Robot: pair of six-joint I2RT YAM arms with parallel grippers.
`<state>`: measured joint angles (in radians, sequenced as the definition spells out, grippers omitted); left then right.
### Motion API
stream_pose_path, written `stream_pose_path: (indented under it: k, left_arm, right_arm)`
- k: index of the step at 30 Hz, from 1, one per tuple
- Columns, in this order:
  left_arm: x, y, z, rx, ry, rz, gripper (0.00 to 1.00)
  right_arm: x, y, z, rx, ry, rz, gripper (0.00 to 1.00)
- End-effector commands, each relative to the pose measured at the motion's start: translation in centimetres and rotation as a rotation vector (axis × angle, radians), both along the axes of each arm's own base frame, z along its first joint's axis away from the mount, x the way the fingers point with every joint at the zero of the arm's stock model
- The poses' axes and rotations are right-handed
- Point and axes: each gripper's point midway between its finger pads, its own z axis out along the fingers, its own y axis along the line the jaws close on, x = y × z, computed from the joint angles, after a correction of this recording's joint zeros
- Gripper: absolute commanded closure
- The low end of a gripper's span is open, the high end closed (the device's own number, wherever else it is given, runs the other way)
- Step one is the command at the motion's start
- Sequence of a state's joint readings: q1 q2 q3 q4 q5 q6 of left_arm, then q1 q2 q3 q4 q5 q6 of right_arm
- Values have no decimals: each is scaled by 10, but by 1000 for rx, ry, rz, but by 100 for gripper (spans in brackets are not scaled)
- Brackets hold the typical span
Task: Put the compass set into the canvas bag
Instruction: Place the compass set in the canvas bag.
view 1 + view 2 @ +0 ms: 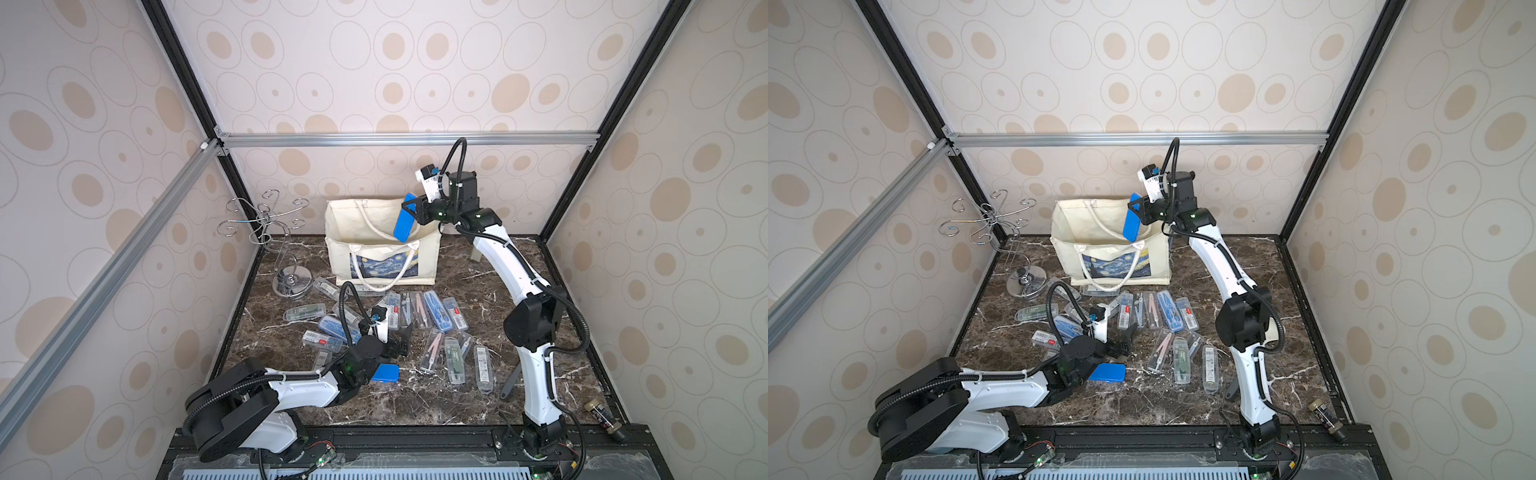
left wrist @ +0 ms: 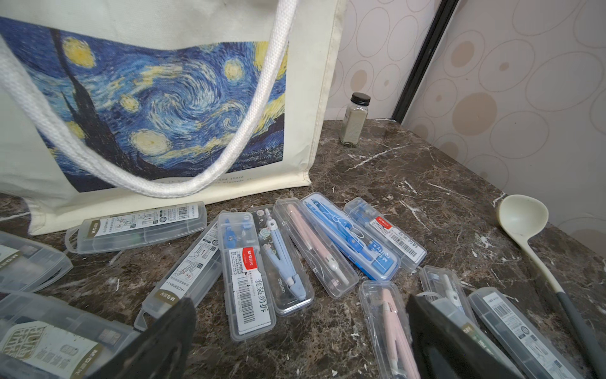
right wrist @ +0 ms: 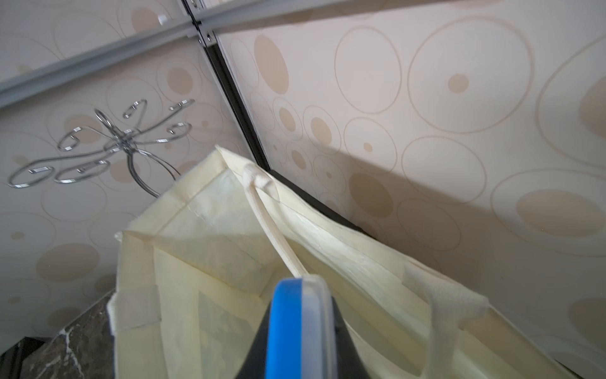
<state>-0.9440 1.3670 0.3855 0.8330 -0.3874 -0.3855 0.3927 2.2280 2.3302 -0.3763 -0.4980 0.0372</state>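
Low at seven o'clock, nearest the lens, the left gripper point(image 1: 401, 340) hangs spread and empty above loose compass cases point(image 1: 432, 311) strewn mid-table; at twelve o'clock the canvas bag point(image 1: 340, 249) stands open, and the right gripper point(image 1: 409, 210), pinching the blue compass set point(image 1: 402, 226), holds it tilted over the bag's mouth. Case looks light, rigid and slick, likely best pinched across its flat faces near one end; the bag is soft. Bag's floor and the case's contents are hidden, and a rope handle point(image 3: 272, 229) crosses the opening
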Motion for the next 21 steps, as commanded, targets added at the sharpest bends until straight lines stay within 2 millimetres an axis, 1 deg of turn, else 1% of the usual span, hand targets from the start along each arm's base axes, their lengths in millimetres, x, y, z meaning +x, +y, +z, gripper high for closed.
stream_pose_path:
  k: [1, 5, 11, 14, 21]
  left_arm:
    - [3, 2, 2, -14, -1, 22, 0]
    - [4, 2, -1, -15, 6, 23, 0]
    - [5, -1, -4, -16, 14, 21, 0]
    - [5, -3, -2, -27, 8, 15, 0]
    - [5, -3, 1, -37, 2, 17, 0]
  right_arm:
    - [1, -5, -35, -135, 0, 1, 87]
    - [6, -20, -80, -307, 30, -34, 87]
    - [3, -35, -120, -504, 55, -37, 85]
    - [1, -37, -136, -549, 72, -28, 85]
    - [0, -33, -154, -583, 90, -21, 82]
